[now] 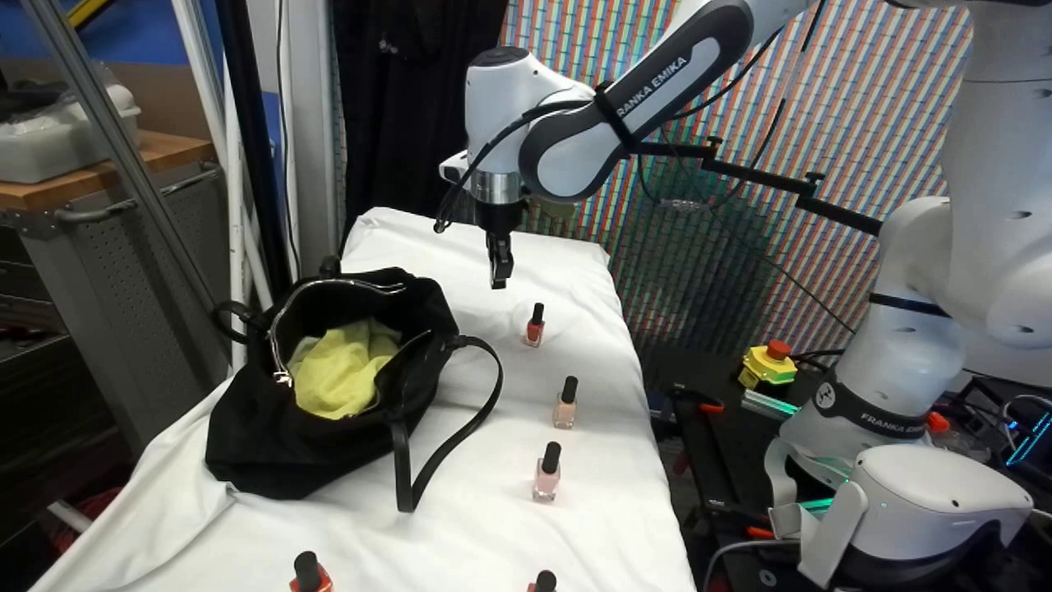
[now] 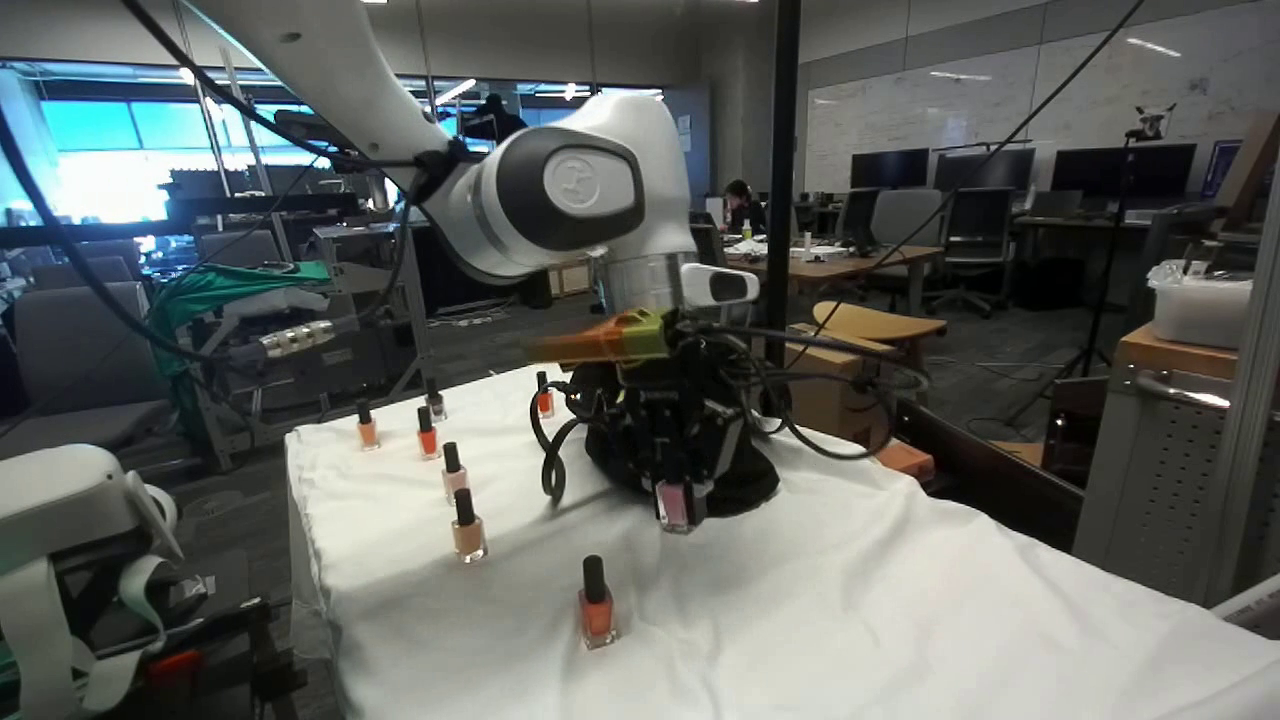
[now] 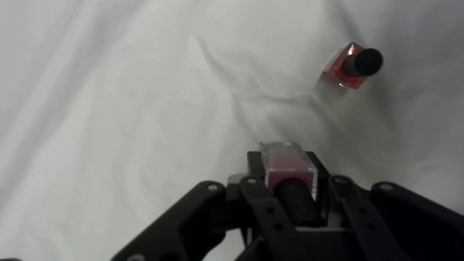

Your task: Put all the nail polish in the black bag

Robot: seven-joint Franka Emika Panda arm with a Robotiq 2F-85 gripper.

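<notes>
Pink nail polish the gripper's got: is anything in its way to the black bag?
No separate thing shows between the pink nail polish in the gripper and the black bag. Only the bag's own rim may need clearing, since it opens at the top. The red bottle stands off that path.
</notes>
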